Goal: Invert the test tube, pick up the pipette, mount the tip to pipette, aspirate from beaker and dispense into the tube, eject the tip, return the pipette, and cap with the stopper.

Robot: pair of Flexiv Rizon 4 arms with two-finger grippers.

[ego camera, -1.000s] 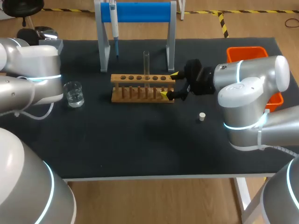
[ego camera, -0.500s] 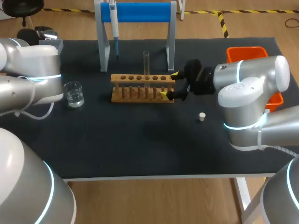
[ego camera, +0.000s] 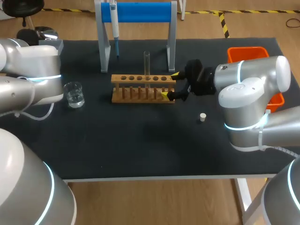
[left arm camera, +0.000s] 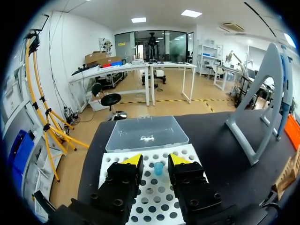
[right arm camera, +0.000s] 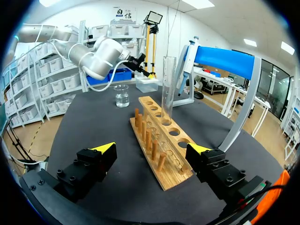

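Glass test tube (ego camera: 146,63) is standing upright in the wooden rack (ego camera: 143,87). Right gripper (ego camera: 169,85) is hovering at the rack's end, fingers wide apart. Left gripper (left arm camera: 156,160) is hanging over the tip box (left arm camera: 154,197), fingers apart.

Table (ego camera: 140,140) black; test tube rack (ego camera: 143,88) tan wood; pipette stand (ego camera: 140,11) grey with blue bar; bin (ego camera: 246,52) orange; stopper (ego camera: 202,117) cream; tip box (left arm camera: 154,197) white, dotted with holes; left gripper (left arm camera: 156,159) and right gripper (right arm camera: 152,148) black, yellow tips.
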